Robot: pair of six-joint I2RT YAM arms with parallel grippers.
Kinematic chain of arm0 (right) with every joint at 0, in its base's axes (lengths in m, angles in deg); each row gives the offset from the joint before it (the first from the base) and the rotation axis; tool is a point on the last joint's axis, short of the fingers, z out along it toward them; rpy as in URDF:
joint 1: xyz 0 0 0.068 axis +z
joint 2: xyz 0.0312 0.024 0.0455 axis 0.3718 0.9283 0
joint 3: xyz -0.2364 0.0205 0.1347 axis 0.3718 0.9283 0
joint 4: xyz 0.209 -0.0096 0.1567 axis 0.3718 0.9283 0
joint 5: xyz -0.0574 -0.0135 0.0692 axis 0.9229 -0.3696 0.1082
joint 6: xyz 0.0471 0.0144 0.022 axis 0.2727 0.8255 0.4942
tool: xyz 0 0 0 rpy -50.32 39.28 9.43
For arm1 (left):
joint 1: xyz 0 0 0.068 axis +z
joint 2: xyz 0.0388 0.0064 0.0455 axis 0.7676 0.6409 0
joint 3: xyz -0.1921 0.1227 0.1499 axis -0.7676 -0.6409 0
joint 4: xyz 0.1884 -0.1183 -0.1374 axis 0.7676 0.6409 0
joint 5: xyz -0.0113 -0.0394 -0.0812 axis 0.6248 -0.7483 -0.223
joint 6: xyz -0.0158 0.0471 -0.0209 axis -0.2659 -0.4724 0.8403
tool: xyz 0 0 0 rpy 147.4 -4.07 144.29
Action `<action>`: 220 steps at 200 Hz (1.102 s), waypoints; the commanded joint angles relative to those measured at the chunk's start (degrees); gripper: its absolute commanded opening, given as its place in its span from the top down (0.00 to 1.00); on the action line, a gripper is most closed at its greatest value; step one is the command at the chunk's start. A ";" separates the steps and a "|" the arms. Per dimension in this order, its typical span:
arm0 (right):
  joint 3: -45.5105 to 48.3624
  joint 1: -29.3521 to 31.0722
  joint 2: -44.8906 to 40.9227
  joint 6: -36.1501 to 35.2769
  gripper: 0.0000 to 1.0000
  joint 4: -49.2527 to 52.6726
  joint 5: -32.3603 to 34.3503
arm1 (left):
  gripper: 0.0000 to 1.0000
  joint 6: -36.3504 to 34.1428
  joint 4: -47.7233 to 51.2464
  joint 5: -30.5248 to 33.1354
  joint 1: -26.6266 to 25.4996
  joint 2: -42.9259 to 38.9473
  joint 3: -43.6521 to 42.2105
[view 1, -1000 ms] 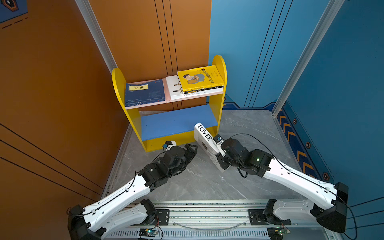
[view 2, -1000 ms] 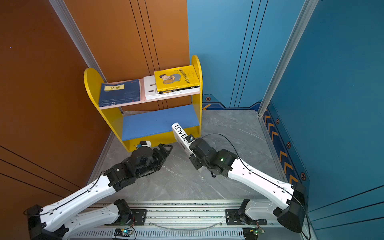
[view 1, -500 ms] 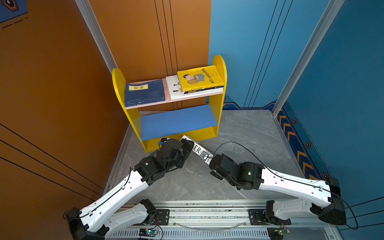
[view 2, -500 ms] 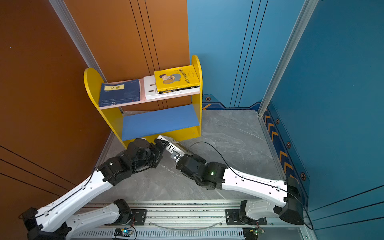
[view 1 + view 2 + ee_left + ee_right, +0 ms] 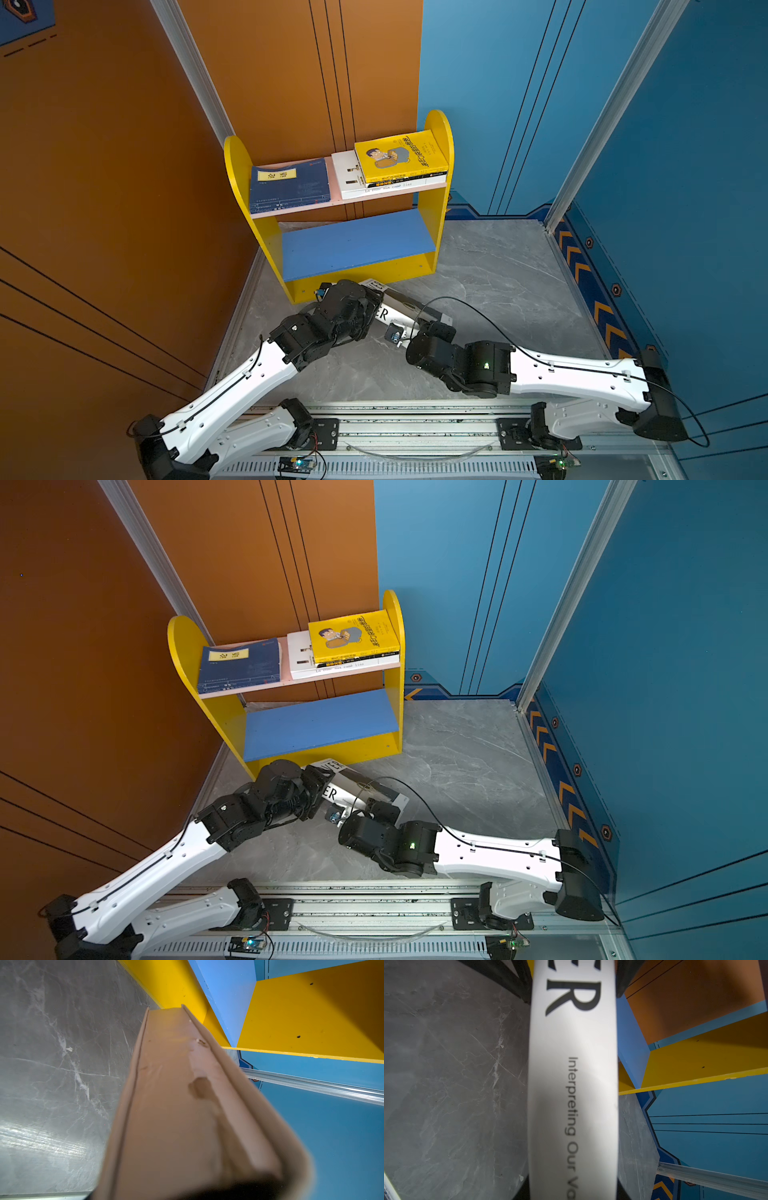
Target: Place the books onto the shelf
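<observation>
The white and grey "LOVER" book [image 5: 401, 305] [image 5: 353, 785] is held tilted in the air in front of the shelf. My right gripper [image 5: 419, 322] [image 5: 573, 1192] is shut on its near end, spine [image 5: 573, 1084] facing the wrist camera. My left gripper [image 5: 376, 299] straddles the far end. Its fingers [image 5: 512, 978] flank the spine, but contact is unclear. The book's page edge [image 5: 176, 1095] fills the left wrist view. On the pink upper board lie a navy book [image 5: 289, 187], a white book [image 5: 347, 176] and a yellow book [image 5: 401, 156]. The blue lower board [image 5: 357, 245] is bare.
The shelf stands in the corner where the orange wall [image 5: 124, 208] meets the blue wall [image 5: 498, 124]. Grey marbled floor [image 5: 498, 270] stretches to the right of the book. The right arm's black cable [image 5: 465, 303] loops above it. A metal rail [image 5: 415, 428] runs along the front.
The right arm has swung the book left and toward the front, still held up. The left gripper has moved onto its far end and its jaws have narrowed.
</observation>
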 commanded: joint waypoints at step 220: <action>1.28 -29.08 -20.80 35.58 0.00 -13.08 -27.93 | 0.84 -19.67 -20.06 21.38 -3.63 -15.30 -9.63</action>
